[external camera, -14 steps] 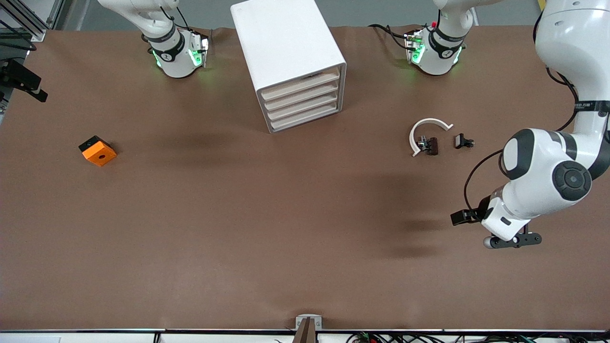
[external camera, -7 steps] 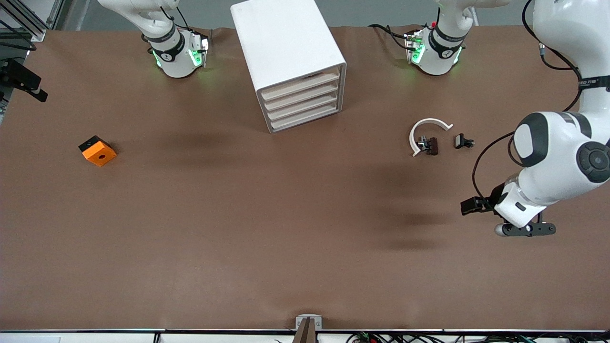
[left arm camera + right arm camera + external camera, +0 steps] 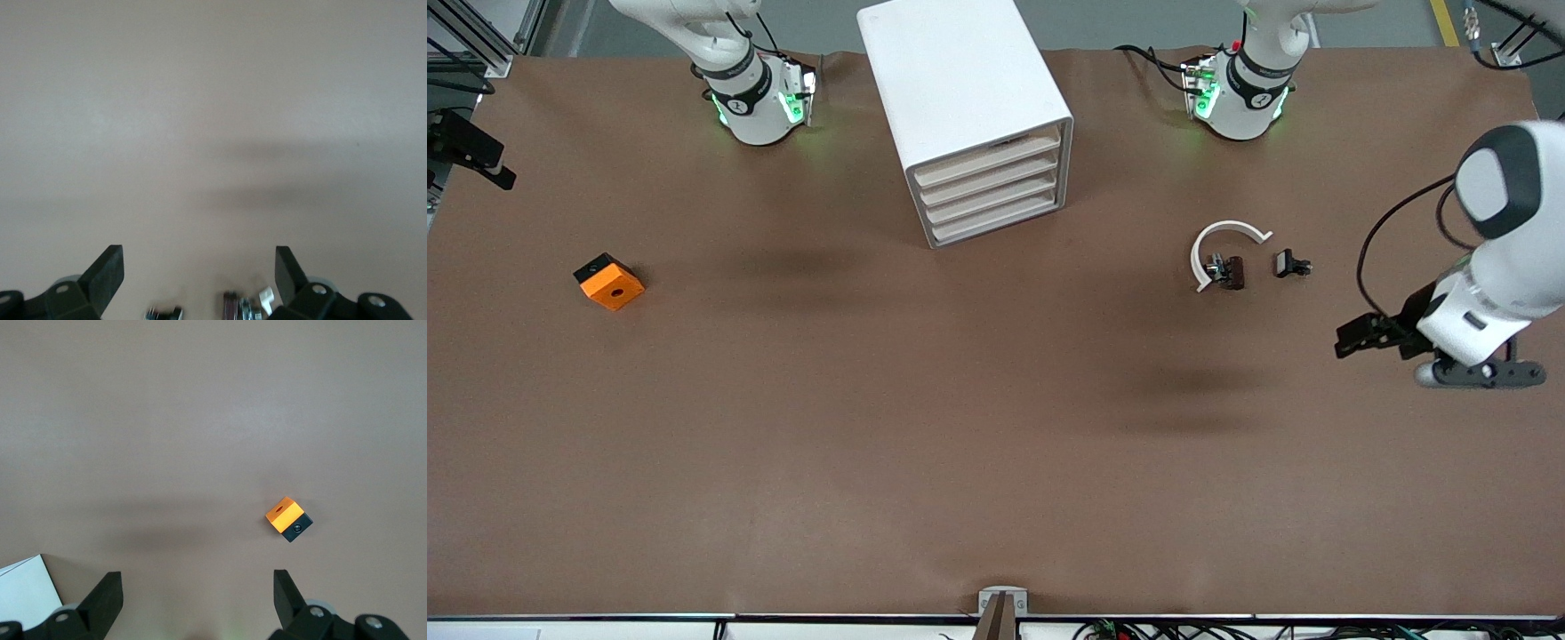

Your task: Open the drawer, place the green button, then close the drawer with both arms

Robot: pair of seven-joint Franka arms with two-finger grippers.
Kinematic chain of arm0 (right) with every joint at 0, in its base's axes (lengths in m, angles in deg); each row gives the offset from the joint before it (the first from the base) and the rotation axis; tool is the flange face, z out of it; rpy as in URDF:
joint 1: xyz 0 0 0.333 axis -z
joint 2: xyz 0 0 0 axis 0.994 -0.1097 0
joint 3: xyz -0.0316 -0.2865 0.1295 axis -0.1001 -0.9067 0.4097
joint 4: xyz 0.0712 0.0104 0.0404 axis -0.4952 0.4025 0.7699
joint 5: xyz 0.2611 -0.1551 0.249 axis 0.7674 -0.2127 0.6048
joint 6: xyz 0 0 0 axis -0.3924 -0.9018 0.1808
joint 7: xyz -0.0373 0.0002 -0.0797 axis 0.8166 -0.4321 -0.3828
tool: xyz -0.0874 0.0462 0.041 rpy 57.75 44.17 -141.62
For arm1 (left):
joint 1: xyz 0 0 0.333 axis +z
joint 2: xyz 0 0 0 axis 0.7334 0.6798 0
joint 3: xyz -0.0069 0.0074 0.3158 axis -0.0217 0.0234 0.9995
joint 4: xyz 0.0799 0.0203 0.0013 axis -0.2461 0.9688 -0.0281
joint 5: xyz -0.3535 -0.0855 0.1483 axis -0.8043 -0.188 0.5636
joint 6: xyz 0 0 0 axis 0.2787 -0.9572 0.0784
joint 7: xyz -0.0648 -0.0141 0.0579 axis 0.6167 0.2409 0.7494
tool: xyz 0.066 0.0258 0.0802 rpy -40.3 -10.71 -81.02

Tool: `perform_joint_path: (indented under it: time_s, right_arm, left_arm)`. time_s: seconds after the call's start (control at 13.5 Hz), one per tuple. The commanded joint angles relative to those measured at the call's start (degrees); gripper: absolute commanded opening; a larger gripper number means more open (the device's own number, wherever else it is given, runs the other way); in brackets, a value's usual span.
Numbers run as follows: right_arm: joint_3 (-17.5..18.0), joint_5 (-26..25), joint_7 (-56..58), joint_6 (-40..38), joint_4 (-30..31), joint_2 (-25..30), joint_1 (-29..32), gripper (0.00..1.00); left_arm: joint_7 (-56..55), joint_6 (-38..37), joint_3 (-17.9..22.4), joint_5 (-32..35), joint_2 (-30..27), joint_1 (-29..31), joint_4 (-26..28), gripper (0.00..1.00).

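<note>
The white cabinet (image 3: 960, 80) stands between the two bases, and its four beige drawer fronts (image 3: 989, 191) are all shut. The button does not show in any view. My left gripper (image 3: 1480, 373) hangs open over bare table at the left arm's end, with nothing between its fingers (image 3: 107, 277). In the left wrist view the left gripper (image 3: 198, 273) shows small dark parts (image 3: 243, 303) at the frame's edge. My right gripper (image 3: 197, 597) is at the left edge of the front view. It is open and empty above the table, with a corner of the cabinet (image 3: 23, 590) showing.
An orange cube with a dark hole (image 3: 609, 281) (image 3: 288, 519) lies toward the right arm's end. A white arc-shaped piece (image 3: 1223, 236), a brown clip (image 3: 1232, 272) and a black clip (image 3: 1289, 263) lie near the left arm's side of the cabinet.
The left arm has swung its open gripper outward toward the left arm's end of the table and toward the row of bases. Nothing on the table has moved.
</note>
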Motion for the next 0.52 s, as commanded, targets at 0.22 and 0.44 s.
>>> perform_joint_path:
  time_s: [0.22, 0.44]
  right_arm:
    - [0.2, -0.1, 0.1, 0.4, 1.2, 1.4, 0.2, 1.00]
    - [0.2, -0.1, 0.2, 0.7, 1.1, 1.2, 0.0, 1.00]
  left_arm:
    - [0.7, -4.5, -2.6, 0.3, -10.4, 2.3, 2.3, 1.00]
    - [0.1, -6.4, -7.1, 3.5, -11.9, 5.1, 0.3, 1.00]
